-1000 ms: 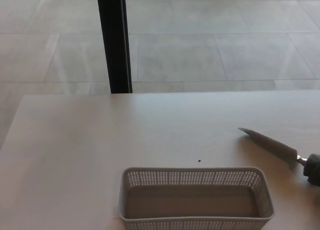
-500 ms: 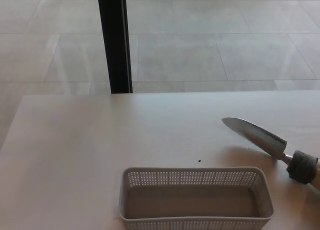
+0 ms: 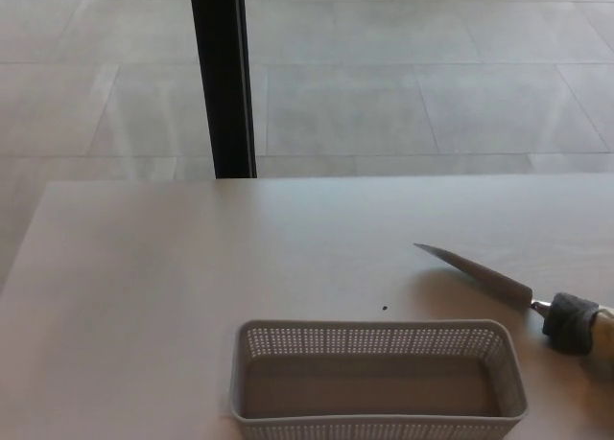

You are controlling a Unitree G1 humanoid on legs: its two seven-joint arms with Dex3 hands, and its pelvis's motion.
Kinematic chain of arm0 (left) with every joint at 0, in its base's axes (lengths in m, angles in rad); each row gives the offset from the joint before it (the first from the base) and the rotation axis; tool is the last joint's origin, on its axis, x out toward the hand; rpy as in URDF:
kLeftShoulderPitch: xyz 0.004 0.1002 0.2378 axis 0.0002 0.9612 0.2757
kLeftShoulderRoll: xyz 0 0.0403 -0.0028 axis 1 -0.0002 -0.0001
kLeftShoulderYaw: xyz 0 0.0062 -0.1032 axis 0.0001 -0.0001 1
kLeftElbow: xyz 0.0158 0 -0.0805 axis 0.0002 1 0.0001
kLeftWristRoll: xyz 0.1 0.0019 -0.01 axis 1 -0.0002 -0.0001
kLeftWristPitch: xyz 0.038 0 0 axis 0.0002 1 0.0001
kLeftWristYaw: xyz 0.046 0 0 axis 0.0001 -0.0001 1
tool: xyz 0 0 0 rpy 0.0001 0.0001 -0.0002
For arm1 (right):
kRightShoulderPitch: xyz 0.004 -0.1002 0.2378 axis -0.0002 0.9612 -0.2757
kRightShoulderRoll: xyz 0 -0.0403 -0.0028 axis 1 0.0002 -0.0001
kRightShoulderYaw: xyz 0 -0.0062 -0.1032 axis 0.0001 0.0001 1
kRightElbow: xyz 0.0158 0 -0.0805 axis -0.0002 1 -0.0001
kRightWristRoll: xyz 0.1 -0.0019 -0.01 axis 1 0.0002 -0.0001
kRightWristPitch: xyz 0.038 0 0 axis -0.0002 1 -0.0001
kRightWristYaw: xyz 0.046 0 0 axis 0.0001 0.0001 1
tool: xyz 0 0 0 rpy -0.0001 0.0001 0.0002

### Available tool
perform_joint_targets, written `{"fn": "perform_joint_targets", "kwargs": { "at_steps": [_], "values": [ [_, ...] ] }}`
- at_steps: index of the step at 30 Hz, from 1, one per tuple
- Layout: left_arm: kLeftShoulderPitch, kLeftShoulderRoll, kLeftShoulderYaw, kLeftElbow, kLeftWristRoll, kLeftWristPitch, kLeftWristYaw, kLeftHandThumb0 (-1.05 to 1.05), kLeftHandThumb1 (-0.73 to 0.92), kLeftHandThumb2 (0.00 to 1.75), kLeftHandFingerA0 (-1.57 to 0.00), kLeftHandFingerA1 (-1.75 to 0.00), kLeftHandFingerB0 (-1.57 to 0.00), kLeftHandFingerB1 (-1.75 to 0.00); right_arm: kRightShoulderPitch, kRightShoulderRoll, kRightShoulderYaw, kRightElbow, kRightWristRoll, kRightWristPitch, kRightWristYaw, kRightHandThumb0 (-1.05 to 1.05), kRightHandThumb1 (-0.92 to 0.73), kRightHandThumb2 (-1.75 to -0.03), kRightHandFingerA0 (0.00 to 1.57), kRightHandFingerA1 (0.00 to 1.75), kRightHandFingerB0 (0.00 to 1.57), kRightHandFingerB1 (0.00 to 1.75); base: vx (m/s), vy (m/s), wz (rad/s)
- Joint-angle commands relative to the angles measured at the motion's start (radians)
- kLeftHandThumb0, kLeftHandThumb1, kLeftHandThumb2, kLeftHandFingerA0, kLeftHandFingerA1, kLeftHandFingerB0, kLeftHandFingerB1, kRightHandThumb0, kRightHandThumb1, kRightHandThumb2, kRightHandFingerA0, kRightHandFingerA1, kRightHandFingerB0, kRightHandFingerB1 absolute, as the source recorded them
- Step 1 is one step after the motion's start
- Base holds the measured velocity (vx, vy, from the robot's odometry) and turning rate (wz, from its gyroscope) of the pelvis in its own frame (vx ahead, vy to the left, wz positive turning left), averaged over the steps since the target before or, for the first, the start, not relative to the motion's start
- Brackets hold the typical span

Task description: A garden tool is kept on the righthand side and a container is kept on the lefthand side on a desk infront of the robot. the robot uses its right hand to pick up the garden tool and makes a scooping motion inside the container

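Observation:
A garden trowel reaches in from the right edge of the head view, with a narrow metal blade (image 3: 472, 267), a dark grey collar (image 3: 570, 322) and a pale handle cut off by the frame. It casts a shadow on the desk beneath it and seems lifted; what holds it is out of view. Its tip points left, over the open desk behind the container. The container is a grey perforated plastic basket (image 3: 374, 327), empty, at the desk's near edge. Neither hand shows.
The pale desk (image 3: 173, 267) runs back to a straight far edge, with tiled floor beyond. A black vertical post (image 3: 223, 76) stands behind the desk at the left. A tiny dark speck (image 3: 385, 307) lies just behind the basket.
The trowel has come further left into view, its tip now nearer the basket's far right corner. The blade has turned from broad-side to edge-on and dipped slightly.

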Motion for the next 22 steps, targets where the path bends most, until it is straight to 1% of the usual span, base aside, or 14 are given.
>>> {"fn": "perform_joint_targets", "kwargs": {
  "at_steps": [1, 2, 3, 4, 5, 6, 7, 8, 13, 15, 16, 18, 19, 22],
  "values": [
    [0.009, 0.012, 0.008, 0.007, -0.002, -0.01, -0.004, -0.17, -0.3, 0.74, -1.07, -1.12, -1.01, -1.04, 0.092, -0.098, -0.112, -0.064, 0.118, 0.003, 0.148, -1.05, -0.91, -0.69, 0.0, 0.0, 0.0, 0.0, 0.0, 0.0, 0.0],
    [0.011, 0.012, 0.007, 0.004, -0.001, -0.009, -0.002, -0.17, -0.31, 0.74, -1.08, -1.13, -1.01, -1.05, 0.113, -0.106, -0.147, -0.075, 0.14, 0.003, 0.162, -1.05, -0.9, -0.69, 0.0, 0.0, 0.0, 0.0, 0.0, 0.0, 0.0],
    [0.012, 0.014, 0.006, 0.005, 0.0, -0.008, -0.002, -0.18, -0.3, 0.74, -1.06, -1.13, -1.0, -1.04, 0.134, -0.116, -0.181, -0.078, 0.158, 0.002, 0.17, -1.05, -0.77, -0.92, 0.0, 0.0, 0.0, 0.0, 0.0, 0.0, 0.0],
    [0.012, 0.014, 0.005, 0.005, 0.001, -0.009, -0.002, -0.17, -0.3, 0.74, -1.06, -1.13, -1.0, -1.04, 0.146, -0.121, -0.199, -0.08, 0.168, -0.005, 0.175, -1.05, -0.92, -0.69, 0.0, 0.0, 0.0, 0.0, 0.0, 0.0, 0.0],
    [0.01, 0.015, 0.004, 0.006, 0.003, -0.007, 0.0, -0.18, -0.3, 0.75, -1.08, -1.13, -1.01, -1.05, 0.182, -0.13, -0.26, -0.082, 0.197, -0.024, 0.172, -1.05, -0.92, -0.72, 0.0, 0.0, 0.0, 0.0, 0.0, 0.0, 0.0],
    [0.009, 0.016, 0.003, 0.006, 0.004, -0.005, 0.004, -0.18, -0.3, 0.74, -1.09, -1.13, -1.02, -1.05, 0.222, -0.136, -0.334, -0.08, 0.227, -0.043, 0.163, -1.05, -0.83, -1.01, 0.0, 0.29, 0.0, 0.0, 0.0, 0.0, 0.0],
    [0.01, 0.016, 0.003, 0.004, 0.003, -0.007, 0.003, -0.18, -0.3, 0.74, -1.09, -1.13, -1.02, -1.05, 0.237, -0.141, -0.363, -0.076, 0.236, -0.05, 0.165, -1.05, -0.83, -1.01, 0.0, 0.29, 0.0, 0.0, 0.0, 0.0, 0.0],
    [0.01, 0.018, 0.002, 0.003, 0.005, -0.011, 0.001, -0.18, -0.3, 0.74, -1.09, -1.13, -1.01, -1.05, 0.249, -0.144, -0.395, -0.075, 0.243, -0.041, 0.171, -1.05, -0.92, -0.69, 0.0, 0.0, 0.0, 0.0, 0.0, 0.0, 0.0],
    [0.01, 0.015, 0.007, -0.008, -0.004, -0.011, -0.01, -0.17, -0.32, 0.74, -1.09, -1.15, -1.03, -1.06, 0.311, -0.077, -0.708, 0.119, 0.43, -0.175, 0.099, -1.05, -0.92, -0.69, 0.0, 0.0, 0.0, 0.19, 0.0, 0.0, 0.0],
    [0.009, 0.013, 0.006, -0.005, -0.002, -0.007, -0.003, -0.17, -0.32, 0.74, -1.08, -1.14, -1.02, -1.06, 0.329, -0.057, -0.786, 0.162, 0.453, -0.15, 0.078, -1.05, -0.92, -0.7, 0.0, 0.0, 0.0, 0.25, 0.0, 0.0, 0.0],
    [0.009, 0.013, 0.003, -0.006, 0.001, -0.01, 0.001, -0.17, -0.31, 0.74, -1.1, -1.15, -1.04, -1.07, 0.332, -0.029, -0.86, 0.256, 0.494, -0.157, 0.034, -1.05, -0.92, -0.7, 0.0, 0.18, 0.0, 0.33, 0.0, 0.0, 0.0],
    [0.01, 0.01, 0.003, -0.009, 0.0, -0.011, 0.0, -0.18, -0.31, 0.75, -1.11, -1.15, -1.05, -1.07, 0.337, 0.001, -0.912, 0.281, 0.521, -0.158, 0.013, -1.05, -0.92, -0.71, 0.0, 0.22, 0.0, 0.37, 0.0, 0.0, 0.0],
    [0.008, 0.009, 0.004, -0.002, 0.001, -0.012, 0.003, -0.18, -0.3, 0.75, -1.09, -1.14, -1.03, -1.06, 0.328, 0.032, -0.961, 0.314, 0.566, -0.174, -0.004, -1.05, -0.92, -0.69, 0.0, 0.0, 0.0, 0.31, 0.0, 0.0, 0.0],
    [0.004, 0.008, -0.002, 0.001, 0.007, -0.008, 0.007, -0.19, -0.29, 0.76, -1.07, -1.13, -1.01, -1.05, 0.292, 0.07, -1.039, 0.56, 0.636, -0.285, -0.112, -1.05, -0.91, -0.64, 0.0, 0.1, 0.0, 0.15, 0.0, 0.0, 0.0]
  ]
}}
